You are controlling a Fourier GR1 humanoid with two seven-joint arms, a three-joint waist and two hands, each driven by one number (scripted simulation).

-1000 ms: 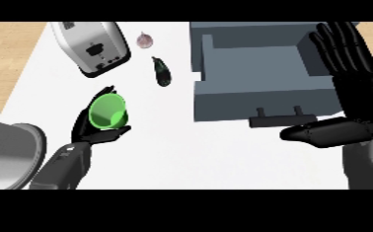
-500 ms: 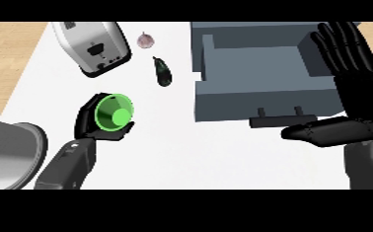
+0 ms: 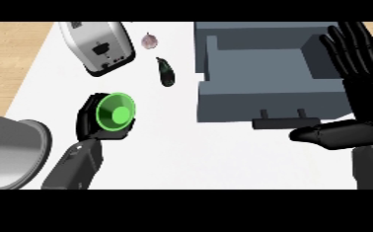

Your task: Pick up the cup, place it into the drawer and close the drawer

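Pick step: my left hand (image 3: 98,122) curled round green cup (image 3: 115,112). R hand (image 3: 348,60) open, idle. Next: carry cup over to open drawer (image 3: 255,70).

A toaster (image 3: 98,47), garlic bulb (image 3: 149,41), eggplant (image 3: 167,71) (dark) and metal pot (image 3: 18,149) share the counter (image 3: 189,152).

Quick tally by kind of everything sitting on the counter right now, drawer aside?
Cup: 1, green, held in the left hand
Toaster: 1
Eggplant: 1, dark
Garlic bulb: 1, pinkish
Metal pot: 1, partly seen at left edge
Total: 5
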